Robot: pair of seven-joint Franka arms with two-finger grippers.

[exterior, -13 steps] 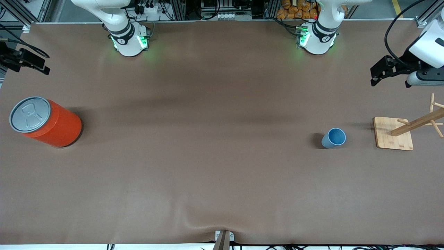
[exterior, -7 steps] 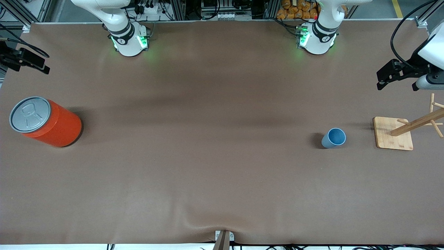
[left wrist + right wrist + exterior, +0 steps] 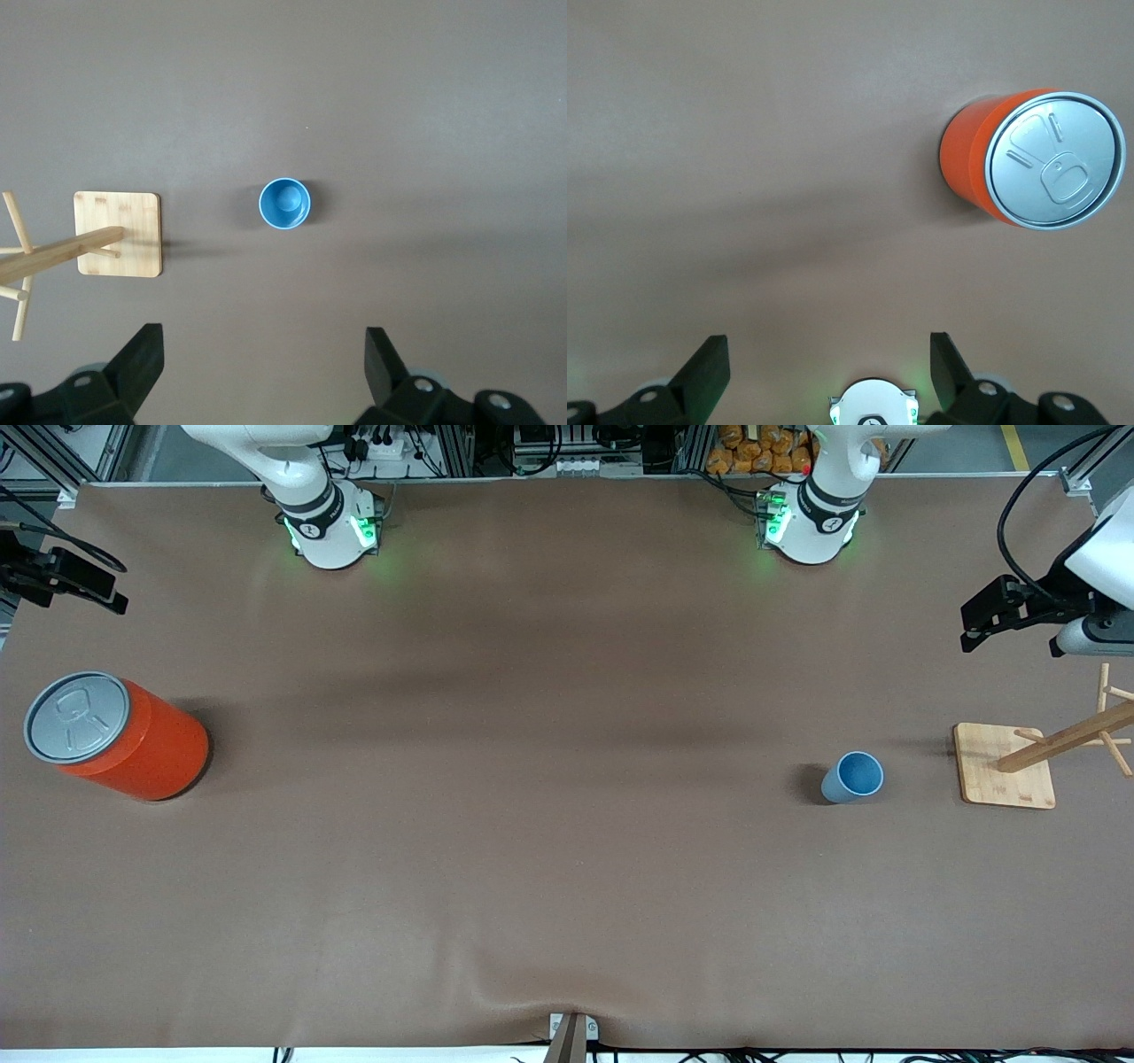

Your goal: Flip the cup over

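Front view
Cups: one, the cup [image 3: 853, 777], light blue, stood upright with its rim up, toward the left arm's end of the table.
Racks: one wooden rack [image 3: 1006, 765] with pegs on a square base, just beside the cup and nearer that end's edge.
Cans: one red can [image 3: 115, 734] with a grey pull-tab lid, upright at the right arm's end, well apart from the cup.
Grippers: two. The left gripper [image 3: 974, 631] hung in the air over the table's edge at the left arm's end, holding nothing. The right gripper [image 3: 111, 598] waited over the edge at the other end.
Surface: a table [image 3: 549, 824] under a plain brown cover, slightly wrinkled at the edge nearest the camera.
Room: metal framing, cables and equipment along the edge where the bases stood.

Left wrist view
Cups: one, seen from straight above, its inside visible.
Racks: one, its base near the cup, not touching.
Fingers: two [image 3: 139, 362], spread wide, empty.

Right wrist view
Cans: one, lid up.
Fingers: two [image 3: 705, 373], spread wide, empty.
Surface: bare brown cover.
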